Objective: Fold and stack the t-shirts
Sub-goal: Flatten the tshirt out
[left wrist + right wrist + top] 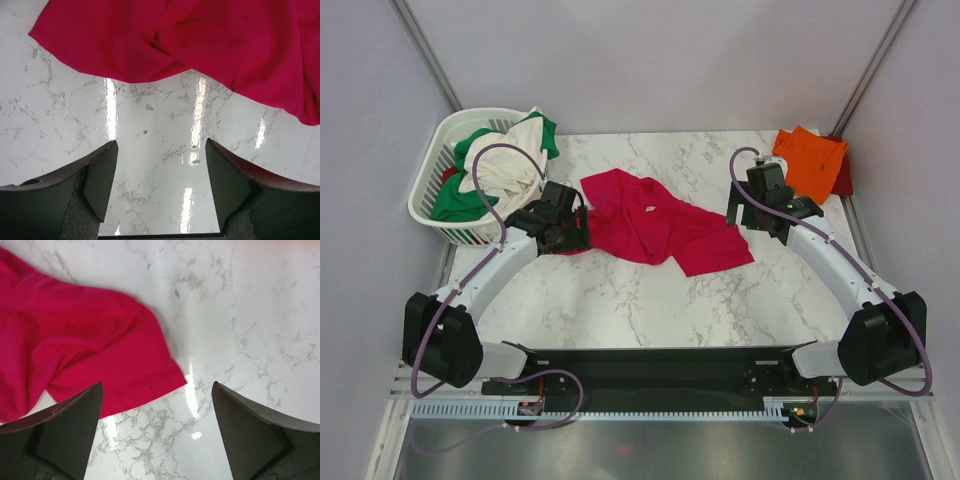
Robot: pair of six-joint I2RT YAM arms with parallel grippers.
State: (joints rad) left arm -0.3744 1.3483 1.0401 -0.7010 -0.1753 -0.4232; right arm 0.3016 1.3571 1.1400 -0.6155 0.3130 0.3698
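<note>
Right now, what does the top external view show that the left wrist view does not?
Only the top view: the white basket holding a green shirt and a cream shirt, the orange shirt overlapping a dark red shirt, and the right arm. Only the left wrist view: the left gripper open over bare marble, with a cloth edge just ahead. Both: the crimson-pink shirt and the marble table.

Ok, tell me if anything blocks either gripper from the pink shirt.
Nothing visible does. The left gripper is open over bare marble at the edge of the pink shirt; the right gripper, also open, has its corner by one finger.
</note>
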